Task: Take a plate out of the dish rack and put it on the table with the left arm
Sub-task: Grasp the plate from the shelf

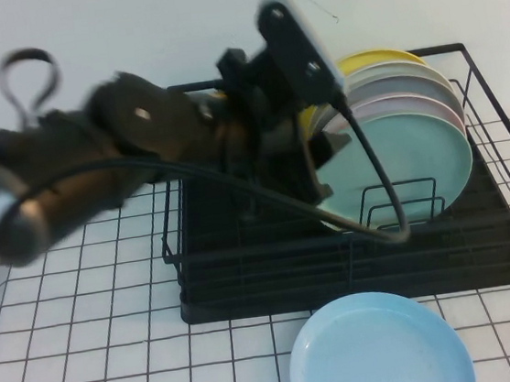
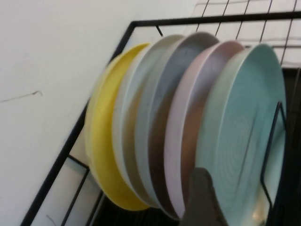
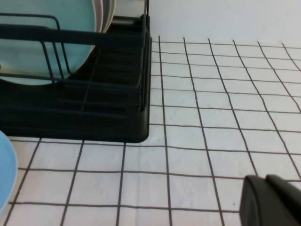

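The left pincer reaches into the dish rack beside the mint-green plate, which stands upright at the front of a row, a pink plate just behind. The left pincer is apart; the right pincer, low over the bench, is shut and empty. The plate looks stiff, smooth and breakable; its exposed rim seems the hold.

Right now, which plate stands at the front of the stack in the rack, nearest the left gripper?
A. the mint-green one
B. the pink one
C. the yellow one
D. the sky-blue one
A: the mint-green plate fronts the stack in the rack, by the left gripper; the right gripper sits low over the table.
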Tool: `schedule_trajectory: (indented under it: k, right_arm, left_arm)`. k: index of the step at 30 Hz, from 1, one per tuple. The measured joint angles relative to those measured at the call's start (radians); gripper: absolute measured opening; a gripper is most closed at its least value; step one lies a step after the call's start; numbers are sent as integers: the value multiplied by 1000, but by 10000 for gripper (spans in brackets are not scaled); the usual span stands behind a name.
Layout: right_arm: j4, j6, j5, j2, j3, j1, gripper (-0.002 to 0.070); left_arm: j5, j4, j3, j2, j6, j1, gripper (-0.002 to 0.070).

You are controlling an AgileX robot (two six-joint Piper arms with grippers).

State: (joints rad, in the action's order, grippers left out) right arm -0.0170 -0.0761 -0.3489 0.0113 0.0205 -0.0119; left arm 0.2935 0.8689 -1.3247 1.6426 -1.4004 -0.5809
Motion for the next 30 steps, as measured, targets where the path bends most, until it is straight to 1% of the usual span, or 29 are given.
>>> schedule_trajectory:
  k: [8, 13, 18, 21, 24, 25, 26, 28, 30]
  right_arm:
    - [0, 0, 0, 0, 0, 0, -2]
    - [0, 0, 0, 0, 0, 0, -2]
    - [0, 0, 0, 0, 0, 0, -2]
    - [0, 0, 0, 0, 0, 0, -2]
    - [0, 0, 0, 0, 0, 0, -2]
    - [0, 0, 0, 0, 0, 0, -2]
    - [0, 0, 0, 0, 0, 0, -2]
    - [0, 0, 0, 0, 0, 0, -2]
    - [0, 0, 0, 0, 0, 0, -2]
  left_arm:
    - [-228, -4, -10, 193, -160, -87, 382]
    - [-380, 3, -19, 236, -181, -116, 379]
    - [-411, 13, -21, 245, -181, -122, 362]
    - [-426, 22, -21, 245, -181, -122, 291]
    - [-445, 31, -23, 245, -181, -122, 135]
    - [-448, 34, -25, 245, -181, -122, 89]
    - [-450, 36, -25, 245, -181, -122, 58]
    - [-452, 37, -26, 245, -181, -122, 25]
    - [-452, 45, -26, 241, -181, -122, 13]
